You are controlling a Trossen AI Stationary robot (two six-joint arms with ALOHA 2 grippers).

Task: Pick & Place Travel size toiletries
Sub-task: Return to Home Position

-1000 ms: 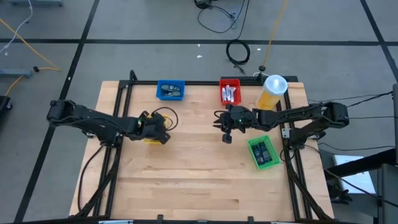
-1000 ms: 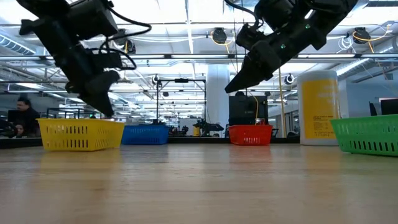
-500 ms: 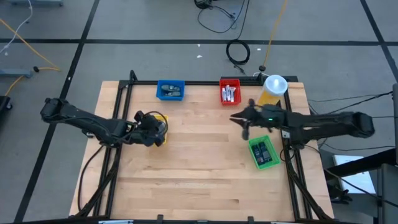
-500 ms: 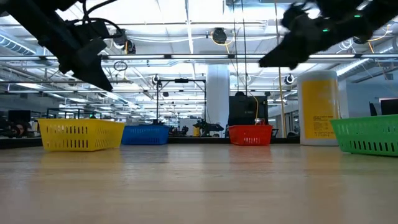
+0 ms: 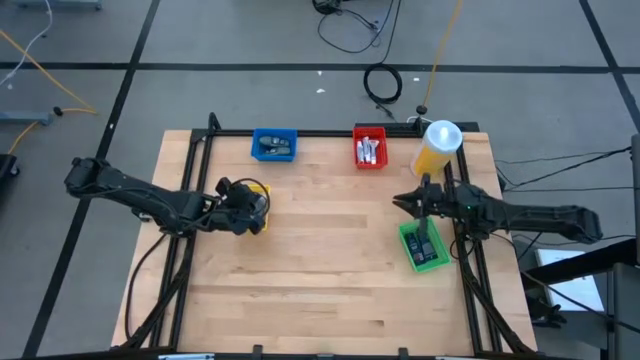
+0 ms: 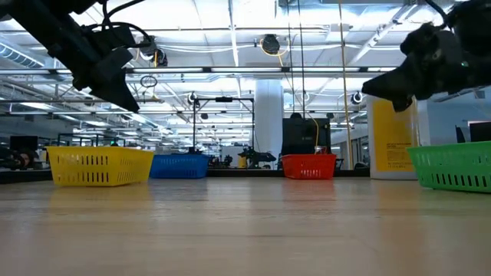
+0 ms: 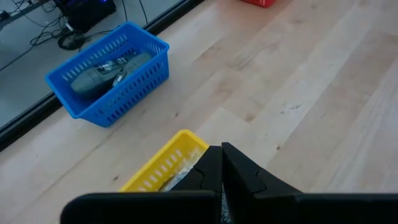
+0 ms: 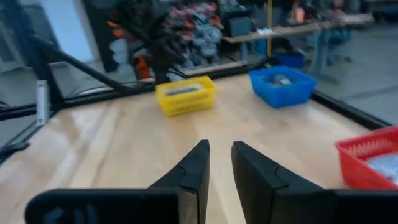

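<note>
The toiletries lie sorted in small bins: grey bottles in the blue bin (image 5: 273, 145) (image 7: 109, 71), thin white tubes in the red bin (image 5: 369, 149), dark packets in the green bin (image 5: 423, 245). A clear wrapper shows in the yellow bin (image 7: 163, 169). My left gripper (image 5: 258, 207) (image 7: 222, 155) hangs shut and empty above the yellow bin (image 5: 256, 190). My right gripper (image 5: 399, 203) (image 8: 221, 149) hovers over the table just off the green bin's far left corner. Its fingers are a narrow gap apart, with nothing between them.
A tall yellow canister with a white lid (image 5: 438, 147) (image 6: 393, 134) stands at the far right corner, beside the red bin. A black frame rail (image 5: 330, 132) borders the table. Bare wood (image 5: 330, 260) spreads across the middle and the near half.
My right gripper has swung from the table's middle toward the right edge, to a spot beside the green bin. My left gripper has risen above the yellow bin and drawn back slightly toward the left edge, then held still. No bin has moved.
</note>
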